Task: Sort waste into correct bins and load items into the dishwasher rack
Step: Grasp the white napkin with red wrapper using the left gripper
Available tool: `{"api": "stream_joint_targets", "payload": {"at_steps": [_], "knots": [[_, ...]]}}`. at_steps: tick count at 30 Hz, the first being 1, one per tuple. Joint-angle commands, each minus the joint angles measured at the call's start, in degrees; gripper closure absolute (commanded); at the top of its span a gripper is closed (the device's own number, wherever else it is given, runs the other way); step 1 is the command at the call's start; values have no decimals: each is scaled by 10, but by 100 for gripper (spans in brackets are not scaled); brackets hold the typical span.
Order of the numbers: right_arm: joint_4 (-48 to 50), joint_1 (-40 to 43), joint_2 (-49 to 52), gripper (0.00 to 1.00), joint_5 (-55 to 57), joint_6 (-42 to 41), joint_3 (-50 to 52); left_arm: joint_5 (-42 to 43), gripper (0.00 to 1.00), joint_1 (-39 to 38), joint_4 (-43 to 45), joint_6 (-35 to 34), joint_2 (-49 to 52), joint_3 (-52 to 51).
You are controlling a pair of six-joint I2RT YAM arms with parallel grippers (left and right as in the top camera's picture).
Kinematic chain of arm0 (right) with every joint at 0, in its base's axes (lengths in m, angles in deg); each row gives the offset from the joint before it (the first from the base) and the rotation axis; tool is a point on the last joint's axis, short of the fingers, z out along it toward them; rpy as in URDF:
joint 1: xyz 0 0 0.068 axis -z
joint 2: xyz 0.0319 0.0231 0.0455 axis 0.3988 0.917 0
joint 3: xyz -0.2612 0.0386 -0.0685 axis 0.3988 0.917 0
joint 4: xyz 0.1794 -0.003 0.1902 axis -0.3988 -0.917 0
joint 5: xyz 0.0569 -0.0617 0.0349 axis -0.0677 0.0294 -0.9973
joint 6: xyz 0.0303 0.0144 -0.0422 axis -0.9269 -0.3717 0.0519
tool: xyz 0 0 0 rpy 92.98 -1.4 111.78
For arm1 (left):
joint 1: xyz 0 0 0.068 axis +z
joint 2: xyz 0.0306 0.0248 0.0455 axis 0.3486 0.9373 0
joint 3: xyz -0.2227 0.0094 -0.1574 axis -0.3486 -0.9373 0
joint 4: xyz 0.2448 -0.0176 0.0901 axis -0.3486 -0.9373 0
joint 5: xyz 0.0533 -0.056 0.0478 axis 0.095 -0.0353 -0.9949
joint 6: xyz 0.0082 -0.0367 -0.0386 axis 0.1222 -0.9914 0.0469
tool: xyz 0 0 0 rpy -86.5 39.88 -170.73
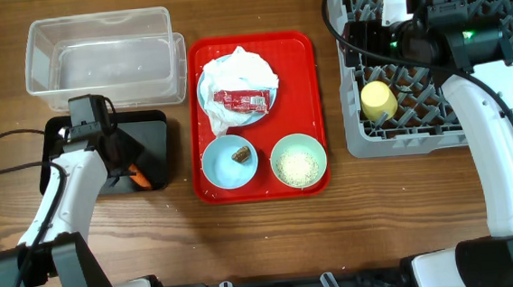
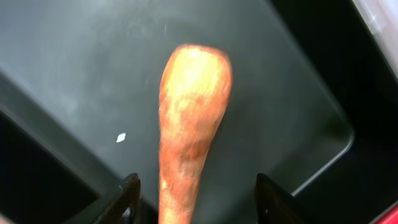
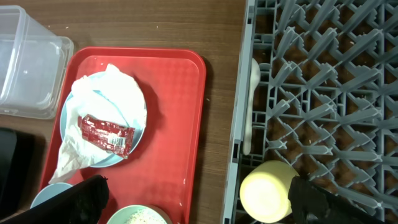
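The orange carrot [image 2: 189,124] lies on the black tray [image 2: 74,74]. My left gripper [image 2: 199,200] is open, with one finger on each side of the carrot's thin end and neither touching it. From overhead the carrot [image 1: 139,179] peeks out beside that gripper [image 1: 122,162] on the black tray [image 1: 152,137]. My right gripper [image 3: 196,202] is wide open and empty above the edge of the grey rack [image 3: 311,93]. The yellow cup [image 3: 264,190] sits in the rack [image 1: 365,140]. The blue plate [image 3: 140,134] holds the white tissue [image 3: 106,93] and the red wrapper [image 3: 106,134].
The clear tub [image 1: 101,59] stands behind the black tray. The red serving tray [image 1: 305,59] carries the plate, a blue bowl [image 1: 220,164] with the brown lump [image 1: 239,152] and a green bowl [image 1: 316,148] with the rice grains [image 1: 298,165]. A white utensil [image 3: 250,99] lies in the rack.
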Motion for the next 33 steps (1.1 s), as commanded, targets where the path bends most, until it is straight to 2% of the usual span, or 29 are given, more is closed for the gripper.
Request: {"api": "stream_joint_targets", "payload": {"at_steps": [1,2,4,7,9,11,18,25,30,33], "knots": [[-2,3,2,4,4,3,3,55,41,0,-42,5,-21,60],[-2,3,2,4,4,3,3,66,40,-4,-56,8,-30,82],[-2,3,2,4,4,2,3,115,34,-28,-89,87,-48,153],[2,3,2,4,4,1,3,111,26,-100,-123,170,-52,252],[4,3,2,4,4,1,3,56,16,-172,-94,194,-44,289],[5,3,2,5,4,1,3,41,12,-226,-35,219,-16,290],[9,3,2,5,4,1,4,38,8,-278,103,283,174,290],[4,3,2,5,4,-13,4,42,7,-296,149,372,289,290],[9,3,2,5,4,-13,4,43,12,-311,169,381,321,290],[9,3,2,5,4,-13,4,43,20,-313,160,401,333,290]]}}
